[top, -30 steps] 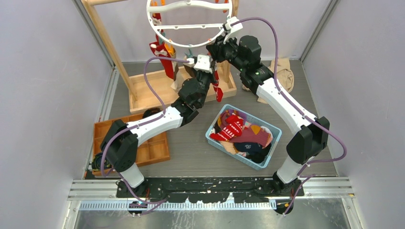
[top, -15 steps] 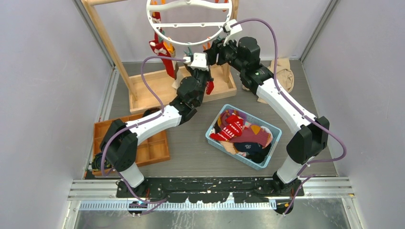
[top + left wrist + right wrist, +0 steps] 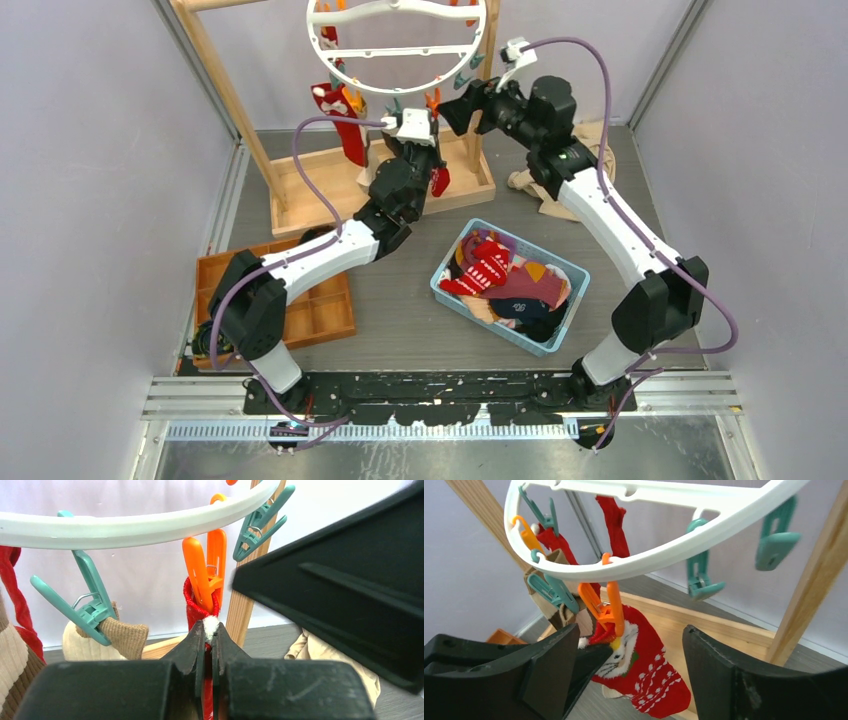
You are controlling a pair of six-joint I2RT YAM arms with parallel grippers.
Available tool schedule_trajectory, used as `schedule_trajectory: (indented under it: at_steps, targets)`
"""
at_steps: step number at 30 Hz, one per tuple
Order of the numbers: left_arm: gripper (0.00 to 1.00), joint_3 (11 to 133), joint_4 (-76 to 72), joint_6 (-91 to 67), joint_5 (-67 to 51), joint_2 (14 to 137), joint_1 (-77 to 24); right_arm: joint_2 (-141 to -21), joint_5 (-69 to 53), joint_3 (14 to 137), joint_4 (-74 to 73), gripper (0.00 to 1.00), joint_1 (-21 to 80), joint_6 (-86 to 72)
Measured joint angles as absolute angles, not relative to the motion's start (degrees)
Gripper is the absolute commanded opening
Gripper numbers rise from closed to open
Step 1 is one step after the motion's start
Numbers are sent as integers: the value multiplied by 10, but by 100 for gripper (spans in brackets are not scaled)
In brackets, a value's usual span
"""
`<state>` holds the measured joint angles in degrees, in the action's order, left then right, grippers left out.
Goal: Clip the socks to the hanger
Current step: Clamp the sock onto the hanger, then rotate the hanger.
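Socks point(image 3: 492, 262) lie in a heap in the blue basket point(image 3: 451, 254), close to the arms' feet. A wooden tray point(image 3: 315, 310) sits on the counter to its left.

Farther back, the left tool point(image 3: 210, 630) is shut tight on the top of one red sock point(image 3: 192, 612). It pinches the sock just under an orange clip point(image 3: 205, 577). The clip looks like it bites the sock too, right above the tool's tips. The sock hangs straight down from there, long way up and down.

The right tool point(image 3: 455, 108) is off to the right of that clip. Its jaws are wide apart and hold nothing. It does not touch the clip. The left arm is the nearer one.

I think this sock is nearly done. The left tool should open and drop down, not pull sideways, or the sock may slip out.

A teal clip point(image 3: 90, 607) holding a tan sock point(image 3: 125, 637) hangs just to the left. The white ring of the hanger point(image 3: 659, 557) is right overhead. A post of the wooden frame point(image 3: 240, 615) stands behind. Far right, a beige cloth point(image 3: 548, 205) lies partly under the right arm.
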<state>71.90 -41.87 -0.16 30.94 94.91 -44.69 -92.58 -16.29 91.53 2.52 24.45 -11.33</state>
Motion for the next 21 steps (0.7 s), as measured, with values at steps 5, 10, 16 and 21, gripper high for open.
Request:
schedule_trajectory:
  at_steps: [5,10,16,21]
  targets:
    - [0,717,-414,-9,308,939,-441,-895,-263,869,88,90,189,-153]
    - [0,702,-403,-16,298,910,-429,-879,-350,841,130,92,150,-167]
    - [0,682,-376,-34,284,870,-409,-871,-405,814,136,93,135,-164]
    - [0,681,-345,-57,261,852,-388,-870,-423,807,126,93,132,-155]
